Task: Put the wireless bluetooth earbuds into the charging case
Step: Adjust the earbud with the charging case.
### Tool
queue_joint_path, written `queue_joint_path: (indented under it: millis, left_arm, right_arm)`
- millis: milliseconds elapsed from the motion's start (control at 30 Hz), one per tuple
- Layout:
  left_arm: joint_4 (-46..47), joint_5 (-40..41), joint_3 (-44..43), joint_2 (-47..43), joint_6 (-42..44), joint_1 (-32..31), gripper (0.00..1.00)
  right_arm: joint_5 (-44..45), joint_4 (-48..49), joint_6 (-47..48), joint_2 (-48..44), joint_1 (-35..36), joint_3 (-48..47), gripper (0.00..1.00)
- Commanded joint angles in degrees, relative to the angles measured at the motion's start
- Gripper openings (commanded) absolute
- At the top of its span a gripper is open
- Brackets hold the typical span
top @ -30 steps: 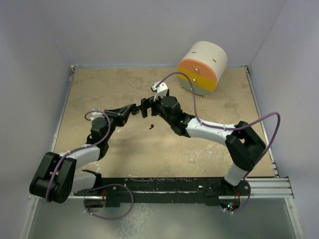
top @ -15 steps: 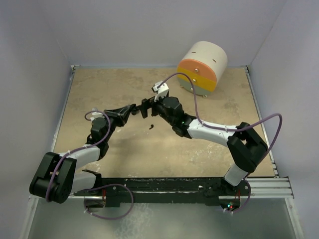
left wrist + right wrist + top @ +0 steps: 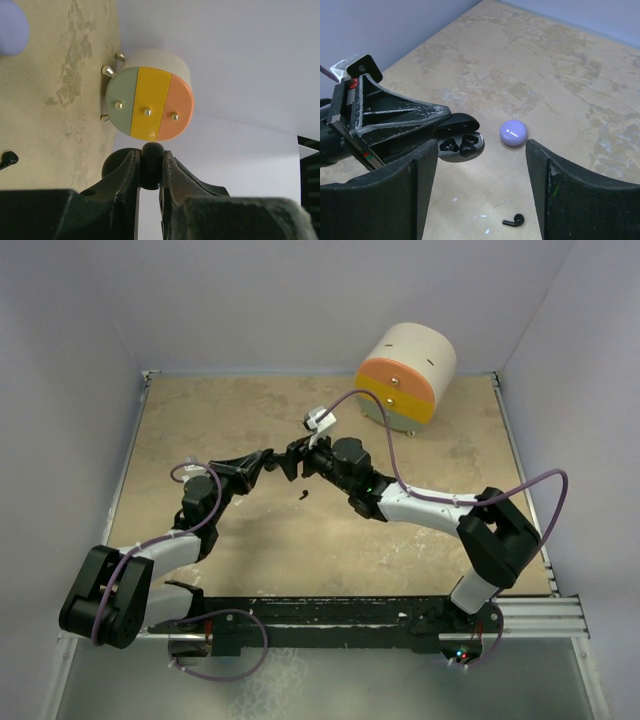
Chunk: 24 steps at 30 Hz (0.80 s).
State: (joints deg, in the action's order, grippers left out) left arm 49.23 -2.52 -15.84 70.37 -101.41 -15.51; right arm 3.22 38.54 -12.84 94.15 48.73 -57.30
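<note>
The black charging case (image 3: 459,141) hangs above the table with its lid open, and my left gripper (image 3: 150,156) is shut on it. One black earbud (image 3: 466,149) seems to sit in the case's right well. Another black earbud (image 3: 514,220) lies on the table below, also seen in the top view (image 3: 303,492) and as a black earbud (image 3: 7,160) at the left wrist view's edge. My right gripper (image 3: 481,195) is open and empty, hovering just right of the case, its fingers (image 3: 415,200) straddling the view. From above, the left gripper (image 3: 262,462) and right gripper (image 3: 293,460) nearly meet.
A lavender round puck (image 3: 513,132) rests on the table just beyond the case. A cream cylinder with green, yellow and orange drawer fronts (image 3: 405,373) stands at the back right. Walls close the table on three sides.
My right gripper has moved left, closer to the held case, and its jaws have narrowed somewhat. The left arm and the case have stayed put.
</note>
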Motion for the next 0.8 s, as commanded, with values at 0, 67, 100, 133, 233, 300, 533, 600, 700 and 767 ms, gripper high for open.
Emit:
queue_joint_path:
  millis: [0,67,100,133,233,300,533,600,700,767]
  left_arm:
    - [2.7,-0.7,-1.5,-1.2,-0.6,0.0,0.0]
    - [2.6,-0.7,-1.5,-1.4,-0.7,0.0,0.0]
    - [2.6,-0.7,-1.5,-1.5,-0.7,0.0,0.0]
    - [2.6,-0.8,-1.5,-1.5,-0.7,0.0,0.0]
    - [2.6,-0.9,-1.6,-1.7,-1.0,0.1,0.0]
    - [2.6,-1.0,-1.6,-2.0,-1.1,0.0,0.0]
    - [1.6,-1.8,-2.3,-3.1,-1.8,0.0,0.0]
    - [1.6,-1.9,-2.3,-3.2,-1.9,0.1,0.0]
    - [1.6,-2.1,-2.4,-3.2,-2.0,0.0,0.0]
    - [1.7,-2.1,-2.3,-3.2,-2.0,0.0,0.0]
  right_arm:
    - [-2.9,4.9,1.0,-1.2,0.1,0.4,0.71]
    - [-3.3,5.1,1.2,-0.8,0.0,0.4,0.7]
    - [-3.5,5.0,1.3,-0.5,0.0,0.4,0.7]
    - [-3.7,5.1,1.4,-0.3,0.0,0.4,0.69]
    - [-4.2,5.4,1.5,0.5,0.0,0.2,0.67]
    - [-4.2,5.6,1.5,1.0,0.0,0.1,0.65]
    - [-3.8,6.1,1.6,2.6,0.0,-0.6,0.61]
    - [-3.9,6.1,1.6,3.1,0.0,-0.9,0.6]
    - [-4.0,6.2,1.7,3.5,0.0,-1.3,0.6]
    - [-4.0,6.2,1.8,3.6,0.0,-1.4,0.6]
